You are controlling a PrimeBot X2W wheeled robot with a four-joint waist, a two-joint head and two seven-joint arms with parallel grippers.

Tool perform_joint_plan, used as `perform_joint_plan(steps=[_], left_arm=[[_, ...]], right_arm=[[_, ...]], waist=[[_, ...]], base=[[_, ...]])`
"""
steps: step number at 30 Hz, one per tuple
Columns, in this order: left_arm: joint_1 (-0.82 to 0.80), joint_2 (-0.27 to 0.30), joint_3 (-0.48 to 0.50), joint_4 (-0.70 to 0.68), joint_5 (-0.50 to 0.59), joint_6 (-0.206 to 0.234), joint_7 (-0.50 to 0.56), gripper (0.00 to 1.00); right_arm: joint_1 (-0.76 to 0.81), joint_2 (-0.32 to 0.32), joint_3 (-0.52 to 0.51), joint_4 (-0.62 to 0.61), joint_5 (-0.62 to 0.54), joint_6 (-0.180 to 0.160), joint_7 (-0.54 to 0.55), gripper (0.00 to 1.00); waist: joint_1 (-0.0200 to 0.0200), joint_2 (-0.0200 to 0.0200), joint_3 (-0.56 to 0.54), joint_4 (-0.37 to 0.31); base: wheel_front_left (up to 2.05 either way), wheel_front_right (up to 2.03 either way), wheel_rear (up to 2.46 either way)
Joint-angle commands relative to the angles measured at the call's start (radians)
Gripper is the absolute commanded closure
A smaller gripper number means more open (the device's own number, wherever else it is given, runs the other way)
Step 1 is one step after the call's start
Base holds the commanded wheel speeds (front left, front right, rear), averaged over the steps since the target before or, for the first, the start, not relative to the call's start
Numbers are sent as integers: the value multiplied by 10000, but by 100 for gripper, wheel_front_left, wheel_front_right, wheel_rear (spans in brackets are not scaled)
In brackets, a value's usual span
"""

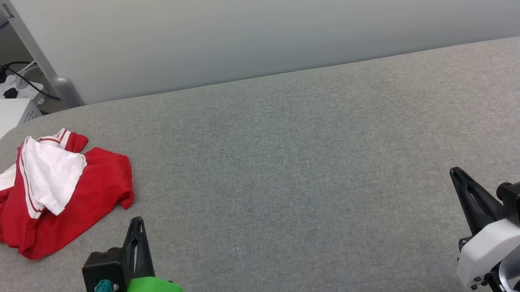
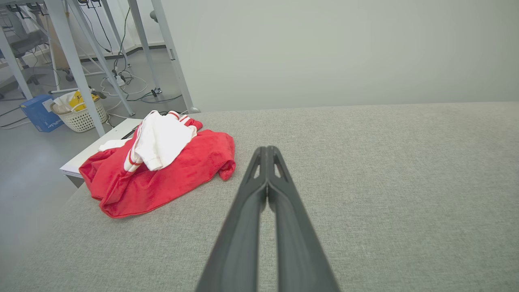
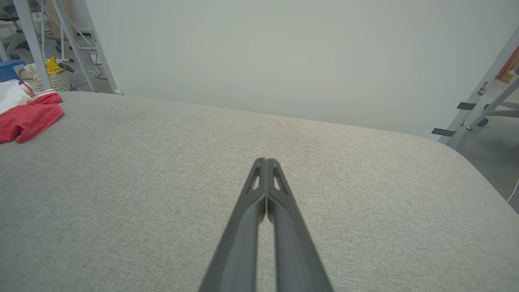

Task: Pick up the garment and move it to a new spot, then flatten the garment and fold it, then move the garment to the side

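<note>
Shirt: your shirt (image 1: 96,186) sits in a crumpled heap at the far-left corner of the counter (image 1: 293,161), white sleeve on top of the red, print not visible.
L pincer: left pincer (image 1: 137,221) has its fingers pressed together w/ nothing held. It's near the shirt's closest edge, not touching.
R pincer: right pincer (image 1: 455,171) is also closed tight and empty, well apart from the shirt, over bare counter.
Done: nothing yet, as far as you can judge. The shirt is bunched, not gripped.
Left: all of it, i.e. pick up, move, flatten, fold, shift to the side.
Next: you'll prob. need the L pincer opened before reaching for the cloth.
</note>
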Motion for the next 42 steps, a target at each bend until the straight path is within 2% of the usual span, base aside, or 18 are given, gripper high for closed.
perform_joint_plan(steps=[1, 42], left_arm=[[-175, -49, 1, -22, 97, 37, -7, 100], [-175, -49, 1, -22, 97, 37, -7, 100]], right_arm=[[-165, -4, 1, 20, -97, -9, 26, 100], [-165, -4, 1, 20, -97, -9, 26, 100]], waist=[[0, 0, 0, 0], [0, 0, 0, 0]], base=[[0, 0, 0], [0, 0, 0]])
